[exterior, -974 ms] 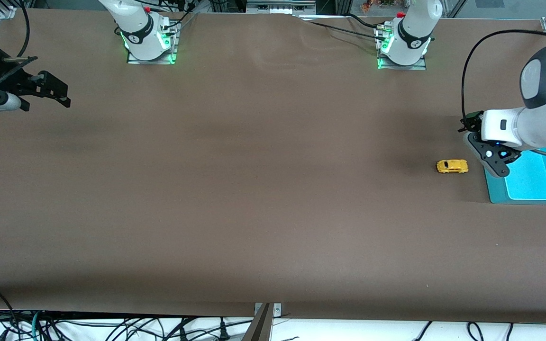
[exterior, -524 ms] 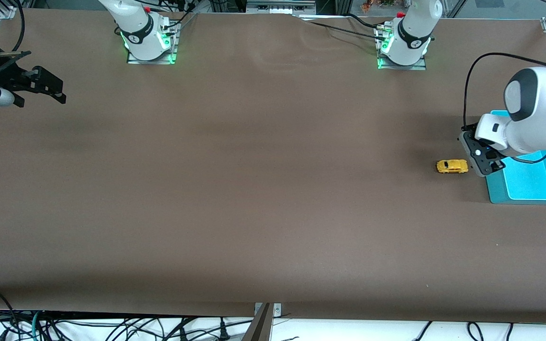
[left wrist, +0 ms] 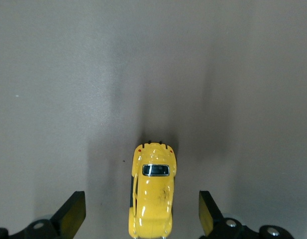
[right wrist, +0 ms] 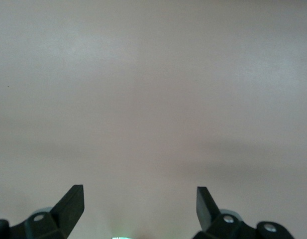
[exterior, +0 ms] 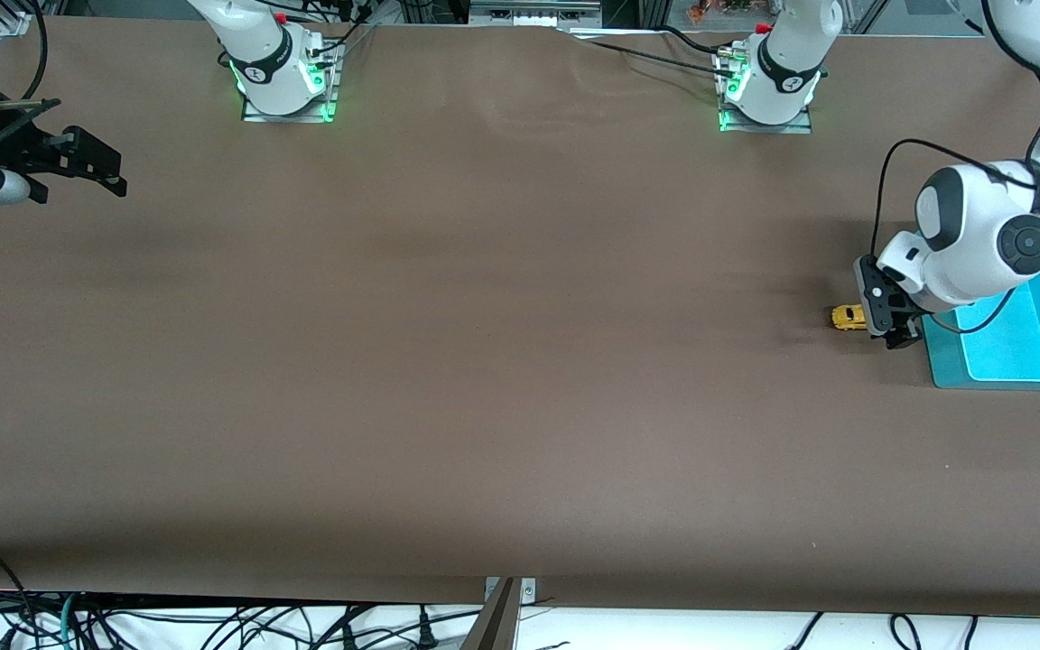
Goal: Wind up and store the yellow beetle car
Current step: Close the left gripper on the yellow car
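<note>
Now we see the car on the brown table toward the left arm's end, just beside the edge of a teal tray. Toward the right arm's end from the car, the table lies open and bare across its whole width.

Our left gripper sits over the car, covering the end nearest the tray. In the left wrist view the car lies between the widely spread fingers, with room on both sides and no contact.

Our right gripper waits over the table edge at its own end, fingers spread wide on nothing.

Half a second ago the left gripper hung between car and tray; it has since come across over the car. The car has not moved.
</note>
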